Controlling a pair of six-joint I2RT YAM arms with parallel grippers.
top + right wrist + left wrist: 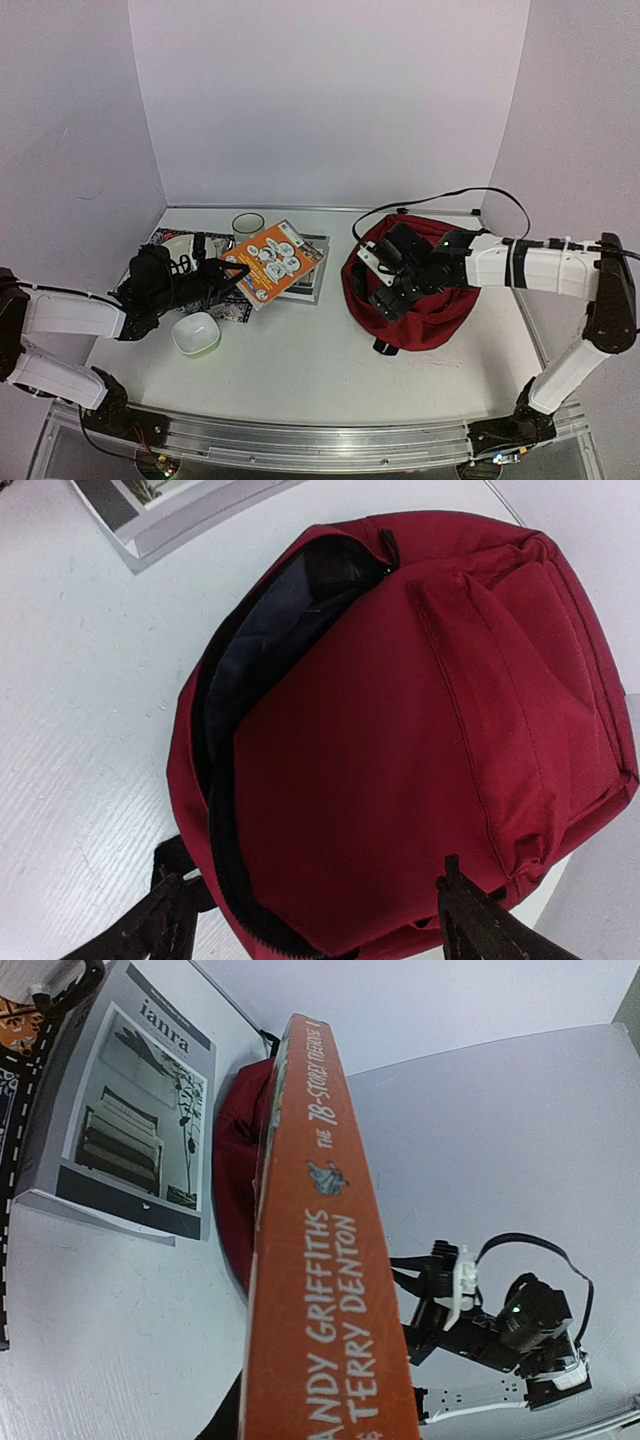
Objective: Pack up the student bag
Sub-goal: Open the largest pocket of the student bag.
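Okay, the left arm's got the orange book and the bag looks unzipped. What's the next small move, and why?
Probably carry the orange book rightward toward the bag. The left gripper is shut on the book's edge, the bag's main pocket gapes unzipped, and the right gripper hangs open above the bag, holding nothing.

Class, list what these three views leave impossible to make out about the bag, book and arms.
1) Student bag contents: right wrist view shows only dark lining through its opening.
2) Orange book cover: edge-on in left wrist view; print too small in top view.
3) Left jaws: hidden behind the book in left wrist view.
4) Bag's top: covered by the right arm in top view.
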